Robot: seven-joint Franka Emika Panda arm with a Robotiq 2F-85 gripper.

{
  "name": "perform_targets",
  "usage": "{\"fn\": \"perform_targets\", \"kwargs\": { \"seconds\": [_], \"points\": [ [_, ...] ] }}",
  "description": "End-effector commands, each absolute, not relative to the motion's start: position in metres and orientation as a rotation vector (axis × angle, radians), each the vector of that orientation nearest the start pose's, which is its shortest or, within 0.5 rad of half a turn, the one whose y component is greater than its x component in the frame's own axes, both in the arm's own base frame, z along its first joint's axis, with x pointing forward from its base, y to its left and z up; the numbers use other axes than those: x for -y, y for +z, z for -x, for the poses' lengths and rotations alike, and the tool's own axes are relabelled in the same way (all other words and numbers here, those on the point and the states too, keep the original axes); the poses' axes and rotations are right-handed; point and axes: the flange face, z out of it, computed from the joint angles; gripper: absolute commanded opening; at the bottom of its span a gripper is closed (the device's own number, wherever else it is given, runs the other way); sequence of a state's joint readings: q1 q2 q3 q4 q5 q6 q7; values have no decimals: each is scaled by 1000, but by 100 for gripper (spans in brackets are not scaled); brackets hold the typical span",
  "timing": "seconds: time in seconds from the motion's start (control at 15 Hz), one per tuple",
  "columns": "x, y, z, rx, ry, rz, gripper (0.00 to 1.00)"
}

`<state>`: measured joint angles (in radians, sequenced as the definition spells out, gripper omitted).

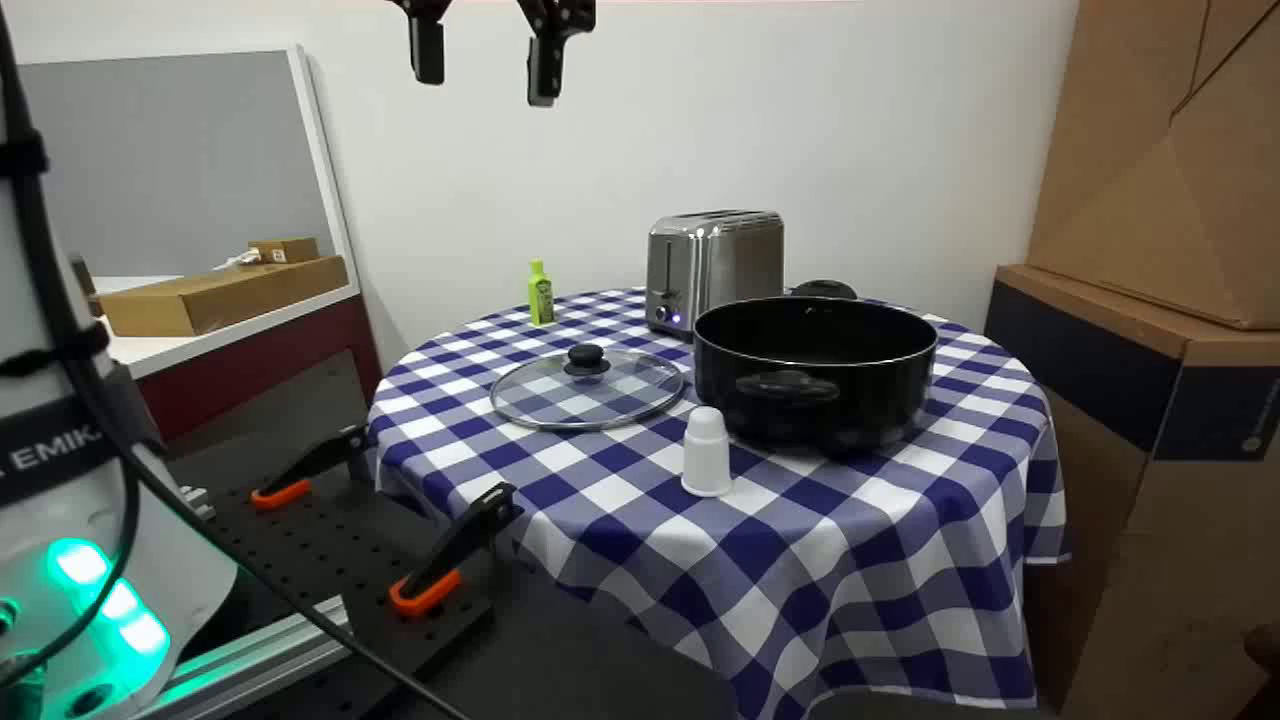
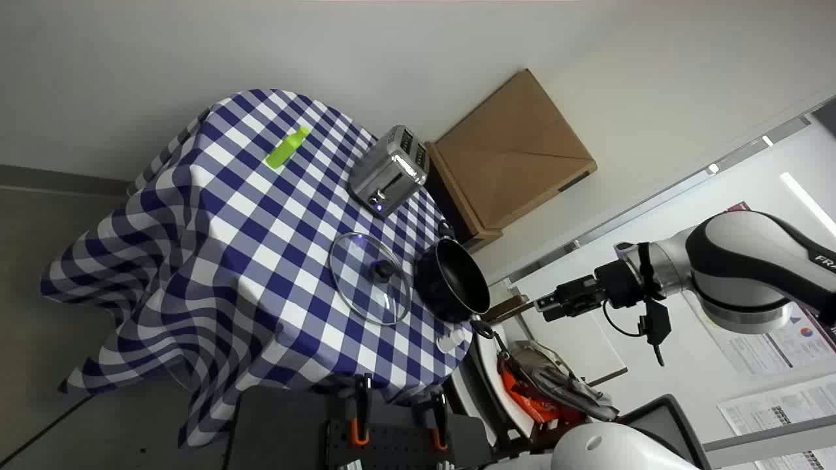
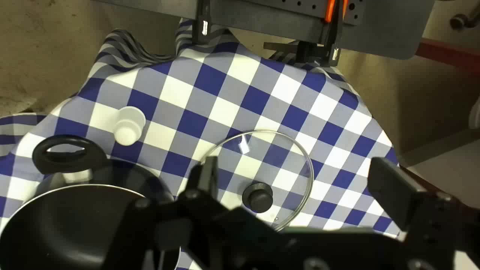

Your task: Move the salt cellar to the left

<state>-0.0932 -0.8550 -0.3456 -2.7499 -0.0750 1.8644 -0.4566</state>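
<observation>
- Hanging high, black two-fingered gripper (image 1: pixel 486 92), jaws spread wide, nothing between them!
- Small white plastic-looking cylindrical salt cellar (image 1: pixel 707 455) upright, just beside the round black metal pot (image 1: pixel 880 400).
- Best bet: descend vertically, clear that black loop handle (image 1: pixel 788 386), pinch gently, lift before shifting left.

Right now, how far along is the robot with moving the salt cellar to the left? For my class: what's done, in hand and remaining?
Done: nothing these views confirm; the salt cellar stands upright on the checked tablecloth, near the black pot.
In hand: nothing; the gripper hangs open, well above the tablecloth, holding nothing.
Remaining: apparently the whole move: lowering, grasping, shifting it left and letting go.
</observation>
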Motion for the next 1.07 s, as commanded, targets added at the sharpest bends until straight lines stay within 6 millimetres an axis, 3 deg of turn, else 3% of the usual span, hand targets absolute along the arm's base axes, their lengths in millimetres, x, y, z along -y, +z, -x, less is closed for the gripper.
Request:
{"fn": "perform_targets", "kwargs": {
  "seconds": [0.0, 0.4, 0.47, 0.73, 1.0],
  "points": [
    [125, 436, -268, 240, -26, 2936, 100],
    [127, 436, -269, 222, -34, 2941, 100],
    [127, 442, -277, 193, -56, 3085, 100],
    [127, 446, -304, 217, -195, 3264, 100],
    [146, 429, -332, 147, -349, 3442, 100]
  ]
}}
